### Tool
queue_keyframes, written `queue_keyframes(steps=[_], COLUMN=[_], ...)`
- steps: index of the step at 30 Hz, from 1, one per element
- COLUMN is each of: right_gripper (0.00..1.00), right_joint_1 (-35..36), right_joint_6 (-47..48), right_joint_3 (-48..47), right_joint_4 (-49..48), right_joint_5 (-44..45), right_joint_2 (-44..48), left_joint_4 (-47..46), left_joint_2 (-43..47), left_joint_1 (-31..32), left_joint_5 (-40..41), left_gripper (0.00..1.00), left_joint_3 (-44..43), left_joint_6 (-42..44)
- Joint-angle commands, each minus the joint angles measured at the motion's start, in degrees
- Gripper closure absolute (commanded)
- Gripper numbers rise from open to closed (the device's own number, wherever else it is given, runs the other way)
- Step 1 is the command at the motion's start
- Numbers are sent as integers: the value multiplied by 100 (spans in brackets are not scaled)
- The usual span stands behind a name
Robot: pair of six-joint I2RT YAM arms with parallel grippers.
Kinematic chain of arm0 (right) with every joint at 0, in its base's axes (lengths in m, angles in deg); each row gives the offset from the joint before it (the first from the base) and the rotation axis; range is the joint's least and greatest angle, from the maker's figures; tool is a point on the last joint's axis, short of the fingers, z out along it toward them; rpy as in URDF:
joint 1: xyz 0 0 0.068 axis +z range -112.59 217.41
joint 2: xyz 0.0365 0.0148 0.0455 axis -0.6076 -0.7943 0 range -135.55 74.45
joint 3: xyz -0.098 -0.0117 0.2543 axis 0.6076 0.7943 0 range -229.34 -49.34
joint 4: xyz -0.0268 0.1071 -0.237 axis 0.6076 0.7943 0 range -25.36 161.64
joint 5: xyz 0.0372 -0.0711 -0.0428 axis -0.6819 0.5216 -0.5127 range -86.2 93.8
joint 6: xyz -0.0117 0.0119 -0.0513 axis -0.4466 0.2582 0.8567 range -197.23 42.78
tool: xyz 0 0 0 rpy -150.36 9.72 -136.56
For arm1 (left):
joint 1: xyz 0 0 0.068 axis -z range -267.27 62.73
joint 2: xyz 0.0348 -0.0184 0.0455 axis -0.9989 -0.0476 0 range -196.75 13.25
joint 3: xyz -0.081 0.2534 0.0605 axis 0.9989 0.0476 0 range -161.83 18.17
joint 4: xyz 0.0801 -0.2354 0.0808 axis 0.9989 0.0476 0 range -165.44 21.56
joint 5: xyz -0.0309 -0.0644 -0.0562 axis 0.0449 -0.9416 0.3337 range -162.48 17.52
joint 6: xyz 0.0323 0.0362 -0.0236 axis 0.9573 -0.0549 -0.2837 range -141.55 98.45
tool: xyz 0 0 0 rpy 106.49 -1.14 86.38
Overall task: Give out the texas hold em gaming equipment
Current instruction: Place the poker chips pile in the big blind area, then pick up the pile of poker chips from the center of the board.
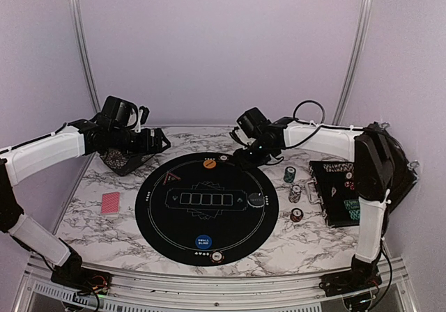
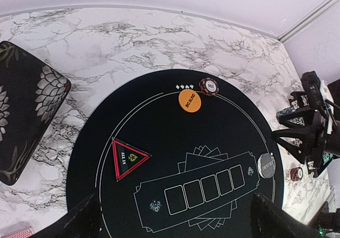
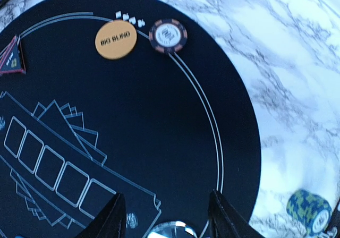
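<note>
Marble table (image 1: 104, 235): orange BIG BLIND button (image 3: 116, 39) beside dark orange-striped chip (image 3: 168, 35); left fingers (image 2: 79, 223), right fingers (image 3: 111, 220) spread, empty.

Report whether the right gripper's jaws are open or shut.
Open. In the right wrist view the right gripper has its two fingers standing apart over the black mat, with nothing held between them.
</note>
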Motion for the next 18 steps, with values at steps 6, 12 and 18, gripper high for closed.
queue_keyframes(steps=[6, 12, 18], right_gripper=[49, 49, 49], right_joint_1=[134, 141, 144], right_joint_6=[-669, -1018, -1279], right_joint_3=[1624, 2472, 3080], right_joint_4=[405, 709, 895], right_joint_5=[145, 205, 204], right_joint_2=[1533, 2354, 2911], left_joint_4=[-186, -203, -211], left_joint_2=[25, -17, -110], left_joint_1=[-35, -35, -35], left_joint_5=[-51, -32, -55], left_gripper=[1, 1, 1], left_joint_3=[75, 32, -43], left_joint_6=[-46, -80, -91])
